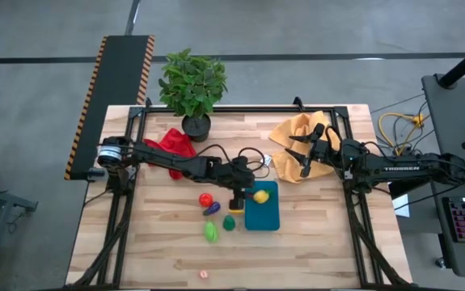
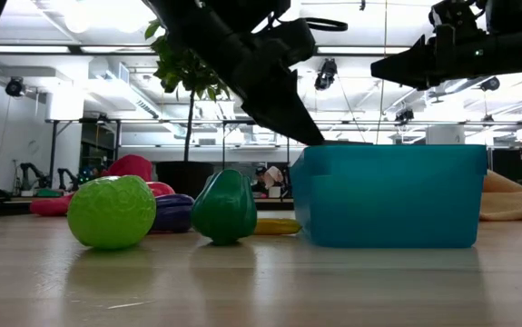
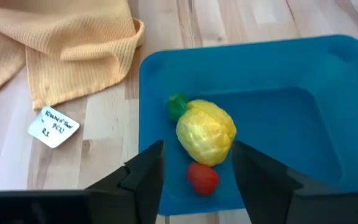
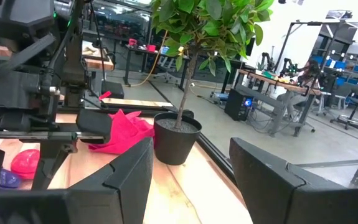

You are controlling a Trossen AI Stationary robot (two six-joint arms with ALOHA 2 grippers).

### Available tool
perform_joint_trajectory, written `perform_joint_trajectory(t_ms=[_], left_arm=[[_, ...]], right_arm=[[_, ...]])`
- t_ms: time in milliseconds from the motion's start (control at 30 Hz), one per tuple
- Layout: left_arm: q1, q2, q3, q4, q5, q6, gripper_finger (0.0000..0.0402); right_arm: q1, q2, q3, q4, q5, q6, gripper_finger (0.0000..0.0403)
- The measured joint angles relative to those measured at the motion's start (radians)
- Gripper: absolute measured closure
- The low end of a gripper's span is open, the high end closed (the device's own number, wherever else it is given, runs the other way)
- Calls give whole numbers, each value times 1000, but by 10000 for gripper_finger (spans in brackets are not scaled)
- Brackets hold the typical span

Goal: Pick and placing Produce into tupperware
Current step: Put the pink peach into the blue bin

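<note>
The teal tupperware (image 1: pixel 264 215) stands mid-table. Inside it lie a yellow produce piece with a green stem (image 3: pixel 206 132) and a small red piece (image 3: pixel 202 178). My left gripper (image 3: pixel 197 149) slants down over the tupperware's left rim (image 1: pixel 240 200), open, with the yellow piece beyond its fingertips. On the table to the left lie red (image 1: pixel 205 199), purple (image 1: pixel 211 209), dark green (image 1: pixel 229 223) and light green (image 1: pixel 210 233) produce. My right gripper (image 1: pixel 305 158) waits open and level above the mustard cloth (image 1: pixel 290 133).
A potted plant (image 1: pixel 192 89) and a red cloth (image 1: pixel 171 145) sit at the far left of the table. A white label (image 3: pixel 54 126) lies beside the mustard cloth. A pink speck (image 1: pixel 203 273) lies near the front edge, with bare wood around it.
</note>
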Motion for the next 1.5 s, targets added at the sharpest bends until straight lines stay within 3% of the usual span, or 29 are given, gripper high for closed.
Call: perform_joint_trajectory(t_ms=[200,633,967,1233,1500], left_arm=[[0,-4,2,-6,0,4,211],[-11,-129,-4,-188,5,-7,210],[-38,-116,-54,-251,8,-10,210],[-41,-105,-119,-236,8,-69,210],[-41,-94,-200,-68,8,-113,210]], right_arm=[[0,0,0,0,0,-1,197],[0,0,0,0,0,-2,197],[0,0,0,0,0,-2,197],[0,0,0,0,0,0,197],[0,0,0,0,0,-6,197]])
